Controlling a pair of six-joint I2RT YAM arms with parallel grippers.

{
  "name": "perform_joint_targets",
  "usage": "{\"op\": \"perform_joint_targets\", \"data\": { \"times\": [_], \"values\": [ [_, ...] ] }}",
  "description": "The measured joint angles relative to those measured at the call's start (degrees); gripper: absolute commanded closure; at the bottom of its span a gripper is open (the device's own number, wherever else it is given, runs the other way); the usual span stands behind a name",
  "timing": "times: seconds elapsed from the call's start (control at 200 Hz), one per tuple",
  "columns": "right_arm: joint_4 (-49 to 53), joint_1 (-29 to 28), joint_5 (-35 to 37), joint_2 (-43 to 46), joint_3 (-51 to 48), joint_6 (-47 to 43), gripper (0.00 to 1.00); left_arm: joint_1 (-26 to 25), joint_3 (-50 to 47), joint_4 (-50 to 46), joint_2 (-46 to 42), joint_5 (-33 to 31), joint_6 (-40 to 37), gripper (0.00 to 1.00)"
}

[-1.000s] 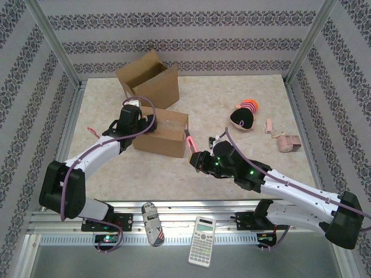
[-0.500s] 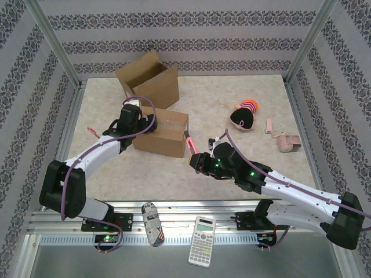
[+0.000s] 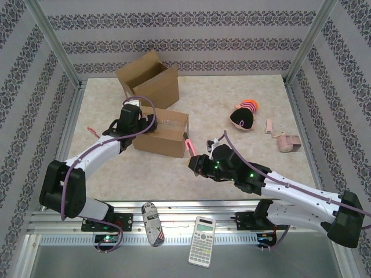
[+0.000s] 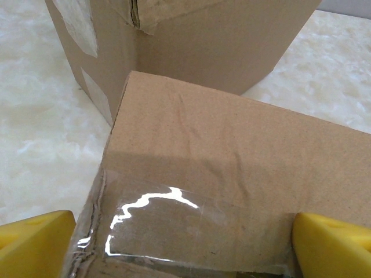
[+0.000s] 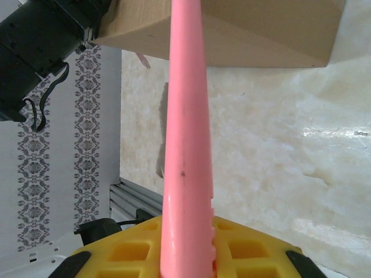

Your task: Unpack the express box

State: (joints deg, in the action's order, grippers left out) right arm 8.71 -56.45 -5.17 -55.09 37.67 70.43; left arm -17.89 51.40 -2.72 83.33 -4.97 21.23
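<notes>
Brown cardboard dominates the pale marbled table. The express box lies flat left of centre. Its long axis runs across the table from left to right, with the right end angled slightly nearer. Its top is shut, and a strip of clear tape shines across it in the left wrist view. Just behind it stands a second box with its flaps open.

The left arm reaches forward from its base with the elbow low. The left gripper sits at the sealed box's left end. Its yellow fingers are spread wide above the taped top and have hold of nothing.

The right arm stretches low across the table toward the centre. The right gripper is clamped on a pink tool. The tool is long and thin, and it points away from the gripper toward the box's near right corner. I cannot tell whether its tip touches the cardboard.

A plush toy lies well off to the right, and a calculator rests on the near rail.
</notes>
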Motion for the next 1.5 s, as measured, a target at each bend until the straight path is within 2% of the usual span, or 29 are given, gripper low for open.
{"op": "perform_joint_targets", "data": {
  "times": [0.39, 0.68, 0.834, 1.004, 1.164, 1.319, 1.499],
  "values": [
    [1.0, -1.5, 1.0, 2.2, -0.8, 0.4, 1.0, 0.0, 0.0, 0.0, 0.0, 0.0, 0.0, 0.05],
    [14.5, -1.8, 2.4, 13.3, 1.5, -2.7, 1.0, 0.0, 2.2, -2.8, 0.0, 0.2, 0.1, 0.05],
    [20.0, -1.8, 6.4, 14.0, 4.4, -5.0, 1.0, 0.0, 5.2, -8.8, -0.8, 0.9, 0.2, 0.04],
    [25.1, -2.4, 15.0, 5.5, 8.8, -7.9, 1.0, 0.0, 13.2, -22.3, -2.5, 2.0, -0.3, 0.03],
    [26.6, -5.8, 24.8, -6.7, 14.3, -8.5, 1.0, 0.0, 26.5, -31.2, -1.4, 2.8, -2.5, 0.12],
    [22.6, -7.7, 30.2, -16.2, 16.2, -5.7, 1.0, 0.0, 39.2, -33.6, 7.0, 5.0, -5.2, 0.16],
    [17.9, -8.3, 32.9, -25.3, 16.5, 0.0, 1.0, -0.2, 44.0, -34.6, 19.5, 9.7, -9.1, 0.17]
  ]
}}
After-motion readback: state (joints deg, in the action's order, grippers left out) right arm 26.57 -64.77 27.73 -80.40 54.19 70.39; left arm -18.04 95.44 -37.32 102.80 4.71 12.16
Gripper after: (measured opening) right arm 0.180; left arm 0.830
